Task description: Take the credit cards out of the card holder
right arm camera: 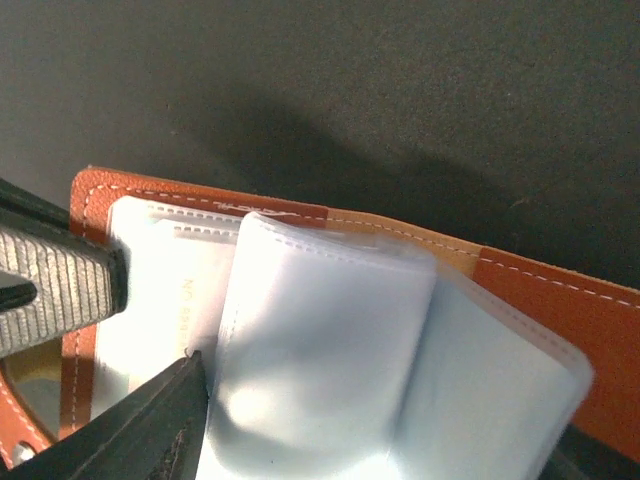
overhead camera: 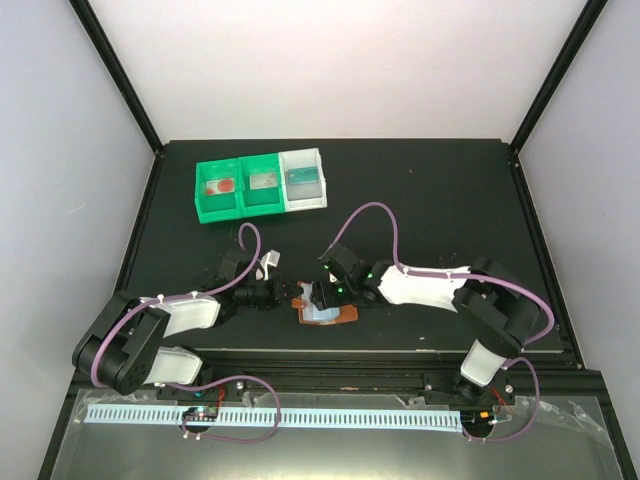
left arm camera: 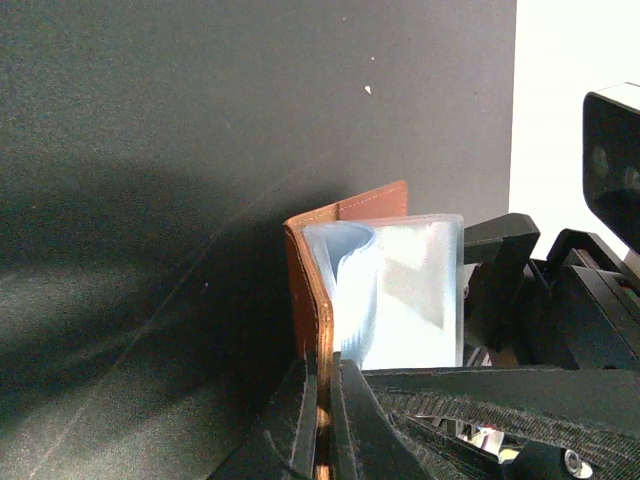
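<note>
The card holder [overhead camera: 322,312], well apart from the bins [overhead camera: 262,208], is clamped by the left gripper [left arm camera: 322,388], and with the right gripper's [right arm camera: 140,335] jaws held apart at its clear sleeve [right arm camera: 330,350], sleeve rather than credit card [right arm camera: 150,290] may be pinched.

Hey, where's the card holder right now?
Top view: the card holder sits open near the table's front edge, centre. The left gripper pinches its brown cover from the left, and the right gripper is open over its clear pockets.

The black surface [overhead camera: 430,190] carries two joined green bins [overhead camera: 243,186] and a white bin [overhead camera: 300,155] near its back edge, left of centre, and the open brown card holder [overhead camera: 325,316] near its front edge.
</note>
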You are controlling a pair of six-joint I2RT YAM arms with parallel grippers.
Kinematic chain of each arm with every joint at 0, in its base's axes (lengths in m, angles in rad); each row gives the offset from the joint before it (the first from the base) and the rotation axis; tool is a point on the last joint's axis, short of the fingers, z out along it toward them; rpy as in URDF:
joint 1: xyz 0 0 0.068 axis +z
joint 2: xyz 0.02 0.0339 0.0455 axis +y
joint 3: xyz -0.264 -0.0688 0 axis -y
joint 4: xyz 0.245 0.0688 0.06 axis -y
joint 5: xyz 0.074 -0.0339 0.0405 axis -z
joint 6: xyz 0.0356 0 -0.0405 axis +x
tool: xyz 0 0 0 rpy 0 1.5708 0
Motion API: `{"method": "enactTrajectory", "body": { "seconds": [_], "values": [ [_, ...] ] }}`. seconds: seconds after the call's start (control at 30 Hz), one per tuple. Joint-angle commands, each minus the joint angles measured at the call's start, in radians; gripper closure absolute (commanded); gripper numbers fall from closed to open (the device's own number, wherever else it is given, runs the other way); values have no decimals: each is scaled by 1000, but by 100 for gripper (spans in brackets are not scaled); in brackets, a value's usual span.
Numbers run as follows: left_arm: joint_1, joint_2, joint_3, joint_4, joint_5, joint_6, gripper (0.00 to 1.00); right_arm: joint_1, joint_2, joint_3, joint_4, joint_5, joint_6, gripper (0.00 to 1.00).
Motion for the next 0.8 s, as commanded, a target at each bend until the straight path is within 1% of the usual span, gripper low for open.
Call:
{"method": "enactTrajectory", "body": {
  "seconds": [0.0,0.3,0.6,0.77],
  "values": [
    [-8,8,10,18,2,-8,98,4,-35,-18,-31,50,-18,34],
    [-8,6,7,17,0,-9,99,5,-63,-23,-66,83,-24,37],
    [-7,10,5,15,0,-7,99,4,-82,-18,-111,134,-38,46],
    [-8,3,6,12,-1,-6,98,4,-89,-10,-150,178,-44,47]
  ]
}}
